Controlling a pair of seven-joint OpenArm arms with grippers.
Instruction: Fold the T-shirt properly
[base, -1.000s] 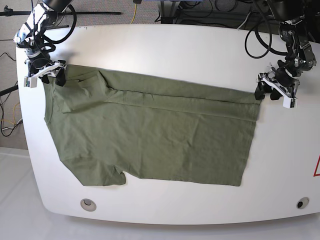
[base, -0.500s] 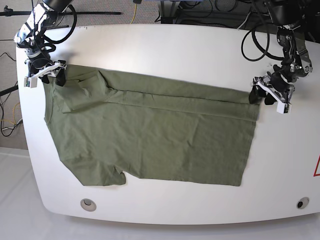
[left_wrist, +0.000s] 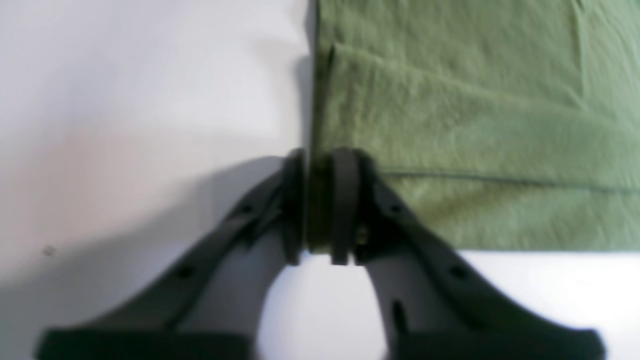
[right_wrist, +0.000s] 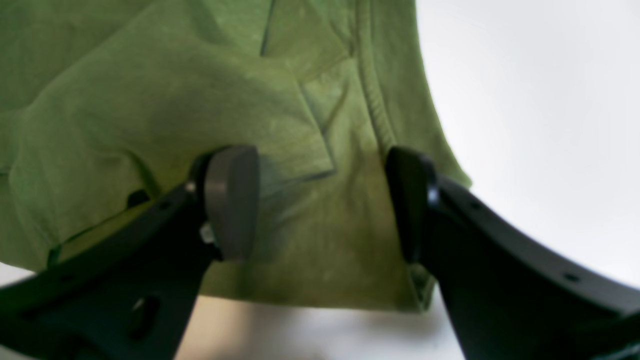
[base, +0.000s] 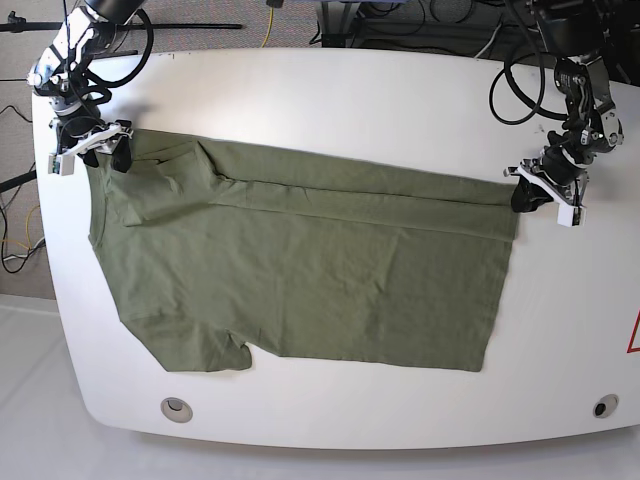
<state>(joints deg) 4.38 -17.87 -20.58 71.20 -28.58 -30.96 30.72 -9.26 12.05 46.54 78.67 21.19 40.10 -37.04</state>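
Note:
The olive-green T-shirt (base: 300, 270) lies flat on the white table (base: 350, 100), its far long edge folded over toward the middle. My left gripper (base: 527, 197) is at the shirt's far right corner. In the left wrist view the left gripper (left_wrist: 317, 200) is shut on the T-shirt (left_wrist: 475, 100), with the cloth's edge pinched between the black fingers (left_wrist: 345, 195). My right gripper (base: 103, 152) is at the far left corner. In the right wrist view the right gripper (right_wrist: 322, 200) stands open, its fingers straddling the T-shirt (right_wrist: 150, 100) near the ribbed collar.
Two round holes (base: 177, 408) (base: 604, 406) sit near the table's front edge. Dark cables (base: 420, 20) run behind the table's far edge. A red mark (base: 634, 335) shows at the right border.
My left gripper has slid in onto the shirt's far right corner and gone from open to shut on the cloth. The right gripper and the shirt have stayed put.

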